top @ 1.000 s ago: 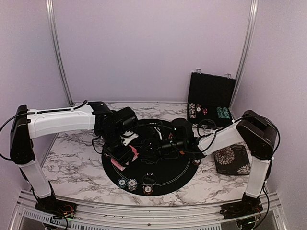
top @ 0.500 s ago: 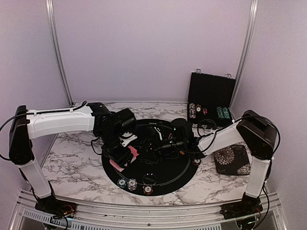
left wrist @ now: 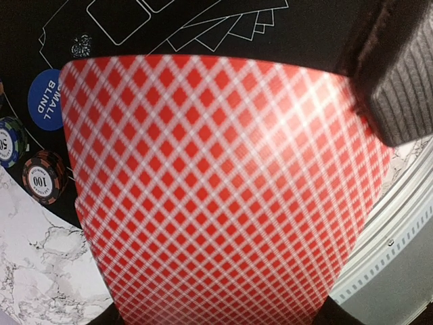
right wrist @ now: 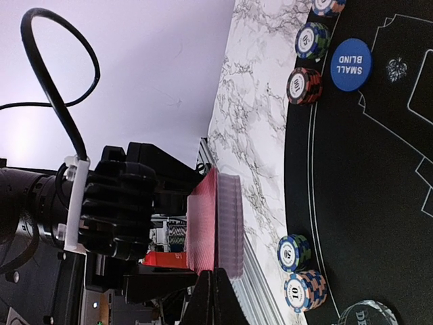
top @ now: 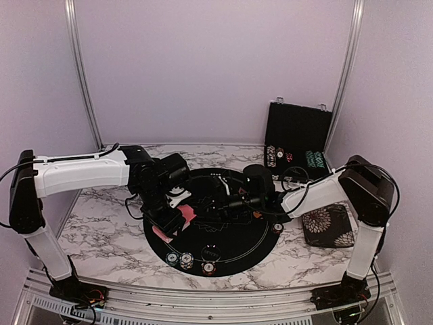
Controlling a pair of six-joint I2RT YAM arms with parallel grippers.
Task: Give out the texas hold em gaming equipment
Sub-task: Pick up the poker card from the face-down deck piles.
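A thick deck of red diamond-backed playing cards hangs over the left side of the round black mat, clamped in the left hand. The right hand, pinched fully closed, sits at the deck's edge; whether it grips a card is unclear. Behind, an open black case holds rows of chips.

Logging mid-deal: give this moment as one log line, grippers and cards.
left gripper: shut on red-backed deck, held over mat edge | right gripper: shut at deck's edge, card grip unclear | small blind button: on mat
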